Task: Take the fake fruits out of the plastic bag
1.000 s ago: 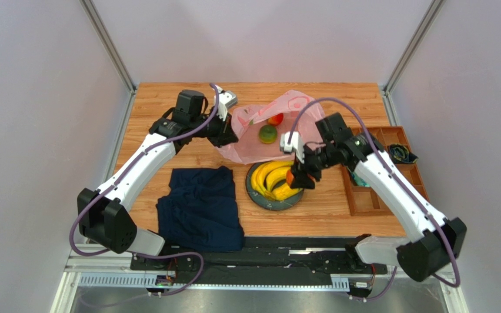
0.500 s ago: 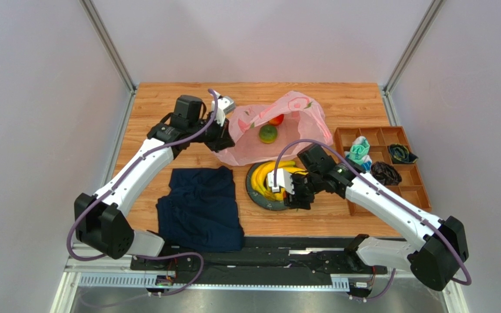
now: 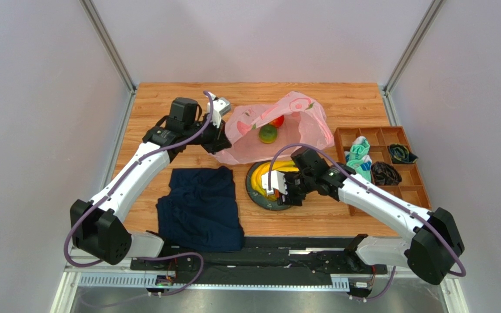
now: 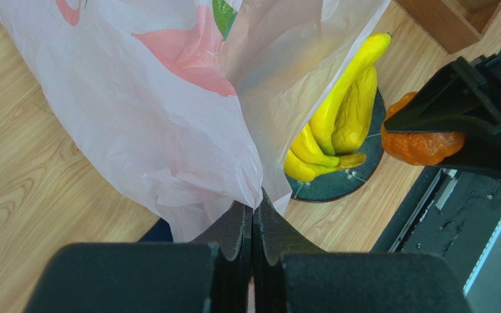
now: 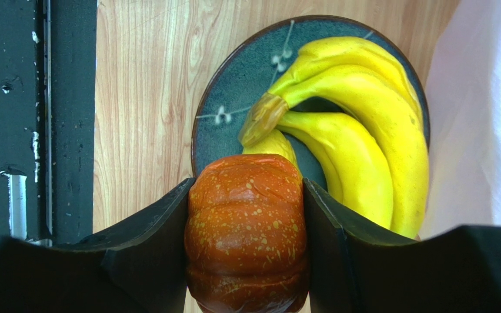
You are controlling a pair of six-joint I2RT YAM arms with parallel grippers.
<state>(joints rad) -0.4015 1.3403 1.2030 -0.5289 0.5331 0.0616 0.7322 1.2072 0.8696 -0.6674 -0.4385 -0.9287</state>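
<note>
Bag of thin translucent pink plastic [image 3: 295, 111]: lies crumpled at the far middle of the wooden desk [image 3: 168, 104]; its near edge reaches the dark grey round plate [image 3: 253, 190]
Left jaws: pressed together on a fold at the bag's left edge; the film rises up from between them
Fruits in the bag: a green round plastic fruit [image 3: 268, 134] and a red round plastic fruit [image 3: 276, 120] show through the bag's open mouth, close together; both are well apart from either pair of jaws
Right jaws: pinching a glossy, speckled, ribbed orange plastic fruit [image 5: 246, 241] from both sides; it is held over the plate's near rim, just beside the banana stems; whether it touches the plate cannot be told
Yellow plastic banana bunch [image 5: 357, 150]: lies on the plate, next to the bag
Print: pink and green shapes on the bag, small white sprigs on the plate; whether any of it is lettering cannot be told
Other things: a dark navy folded cloth [image 3: 201, 208] lies near left on the desk, beside the plate; a wooden compartment tray [image 3: 418, 195] at the right holds small bundled items
</note>
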